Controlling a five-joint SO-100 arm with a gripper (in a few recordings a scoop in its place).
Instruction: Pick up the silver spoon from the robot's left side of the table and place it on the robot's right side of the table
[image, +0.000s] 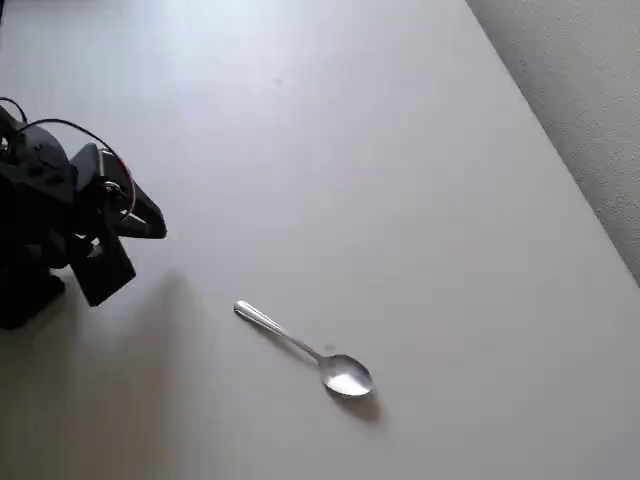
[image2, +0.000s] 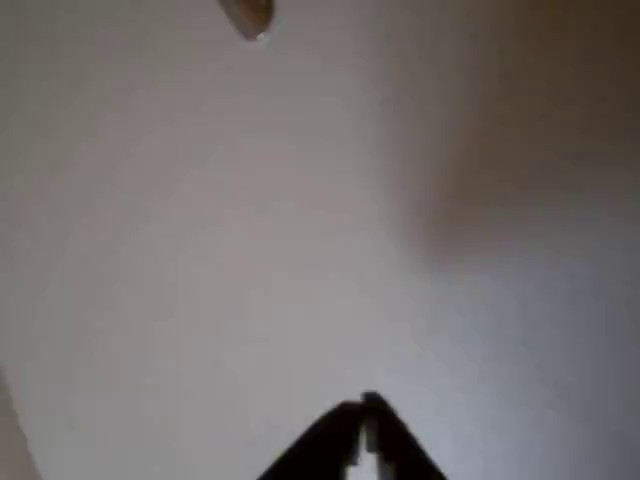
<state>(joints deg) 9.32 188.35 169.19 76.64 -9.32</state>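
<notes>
The silver spoon (image: 305, 349) lies flat on the off-white table (image: 400, 180), below the middle of the overhead view, bowl to the lower right and handle to the upper left. My black gripper (image: 155, 226) sits folded back at the left edge, well apart from the spoon and pointing right. In the wrist view its two dark fingertips (image2: 362, 412) meet at the bottom, shut with nothing between them. A blurred shiny piece of the spoon (image2: 247, 16) shows at the top edge of that view.
The table's straight right edge runs diagonally from top middle to right side, with grey speckled carpet (image: 580, 90) beyond it. The arm's black base (image: 30, 270) stands at the left edge.
</notes>
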